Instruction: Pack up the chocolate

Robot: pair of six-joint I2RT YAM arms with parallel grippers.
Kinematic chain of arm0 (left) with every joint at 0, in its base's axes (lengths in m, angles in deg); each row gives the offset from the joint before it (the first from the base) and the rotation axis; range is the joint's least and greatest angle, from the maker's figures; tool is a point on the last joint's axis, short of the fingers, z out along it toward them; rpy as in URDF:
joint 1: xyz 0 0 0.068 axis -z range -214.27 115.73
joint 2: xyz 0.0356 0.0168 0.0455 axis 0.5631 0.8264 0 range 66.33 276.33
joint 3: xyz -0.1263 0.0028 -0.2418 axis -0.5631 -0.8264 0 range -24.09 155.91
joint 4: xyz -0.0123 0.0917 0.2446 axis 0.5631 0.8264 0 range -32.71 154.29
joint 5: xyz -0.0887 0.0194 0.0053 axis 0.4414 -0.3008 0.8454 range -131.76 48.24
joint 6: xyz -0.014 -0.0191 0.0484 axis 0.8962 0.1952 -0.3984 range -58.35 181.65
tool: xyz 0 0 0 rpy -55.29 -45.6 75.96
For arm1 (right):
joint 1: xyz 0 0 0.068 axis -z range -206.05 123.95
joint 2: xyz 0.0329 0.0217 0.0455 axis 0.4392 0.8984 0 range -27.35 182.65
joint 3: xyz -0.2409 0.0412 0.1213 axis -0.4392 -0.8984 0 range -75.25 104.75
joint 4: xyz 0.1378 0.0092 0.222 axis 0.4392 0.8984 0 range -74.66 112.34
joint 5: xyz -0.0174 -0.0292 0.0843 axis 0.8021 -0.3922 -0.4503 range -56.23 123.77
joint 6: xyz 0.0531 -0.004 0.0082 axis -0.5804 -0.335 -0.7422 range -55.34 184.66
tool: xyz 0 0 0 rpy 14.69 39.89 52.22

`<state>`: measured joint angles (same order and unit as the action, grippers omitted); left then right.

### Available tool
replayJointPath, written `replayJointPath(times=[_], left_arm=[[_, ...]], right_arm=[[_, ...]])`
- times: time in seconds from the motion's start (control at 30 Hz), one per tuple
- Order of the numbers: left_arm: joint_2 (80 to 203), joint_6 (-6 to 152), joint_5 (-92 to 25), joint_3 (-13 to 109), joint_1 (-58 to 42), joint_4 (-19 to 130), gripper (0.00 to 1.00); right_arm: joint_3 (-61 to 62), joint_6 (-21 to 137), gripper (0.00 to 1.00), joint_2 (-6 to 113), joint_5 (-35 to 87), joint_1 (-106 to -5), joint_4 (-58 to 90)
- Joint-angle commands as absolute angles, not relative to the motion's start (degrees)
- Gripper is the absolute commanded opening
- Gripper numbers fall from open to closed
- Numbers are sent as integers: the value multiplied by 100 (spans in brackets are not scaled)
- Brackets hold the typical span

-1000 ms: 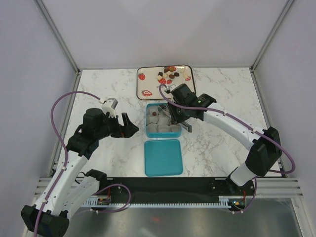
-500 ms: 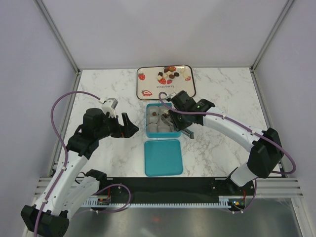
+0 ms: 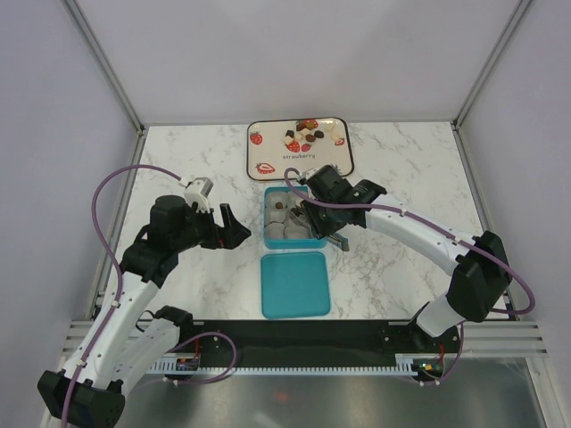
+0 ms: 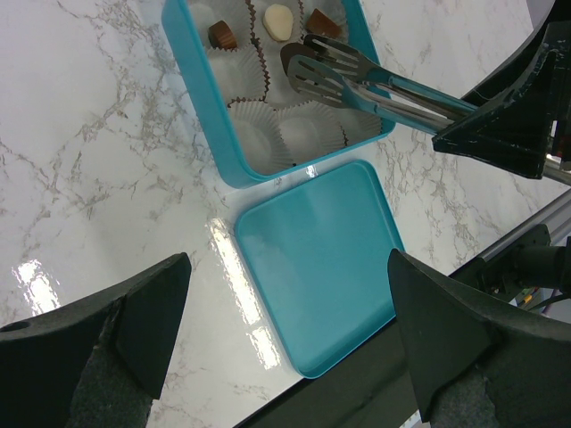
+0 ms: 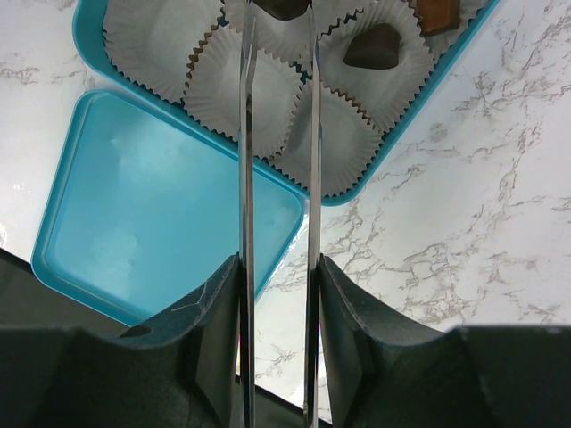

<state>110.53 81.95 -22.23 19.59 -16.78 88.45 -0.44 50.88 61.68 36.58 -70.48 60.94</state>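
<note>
The teal box (image 3: 268,234) holds grey-white liner cups; at least four of them hold chocolates, milk brown (image 4: 223,34), white (image 4: 278,20) and brown (image 4: 323,21). My right gripper (image 3: 323,218) (image 5: 278,276) is shut on metal tongs (image 5: 245,178) (image 4: 366,87). The tongs' tips reach over the box's middle cups and pinch a dark chocolate (image 5: 281,7). More chocolates (image 3: 308,134) lie on the strawberry tray (image 3: 268,152) behind the box. My left gripper (image 3: 234,227) (image 4: 287,267) is open and empty, to the left of the box.
The teal lid (image 3: 295,283) (image 4: 317,267) lies flat just in front of the box, near the table's front edge. A dark heart-shaped piece (image 5: 370,46) sits in a cup right of the tongs. White walls enclose the marble table (image 3: 401,178).
My right gripper has moved the tongs a little toward the front, over the box's middle. The left arm has not moved.
</note>
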Motion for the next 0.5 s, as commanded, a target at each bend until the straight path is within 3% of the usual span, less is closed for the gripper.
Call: replayJointPath(times=[0.0,0.47], left_arm=[[11027,8055,-2225,1959,-1661,8788,100],[11001,8055,-2242,1950,-1669,8797,100]], right_arm=[[271,4998,44,6186,3746,-7079,6095],[455,5007,48,6212,3834,-7088,6236]])
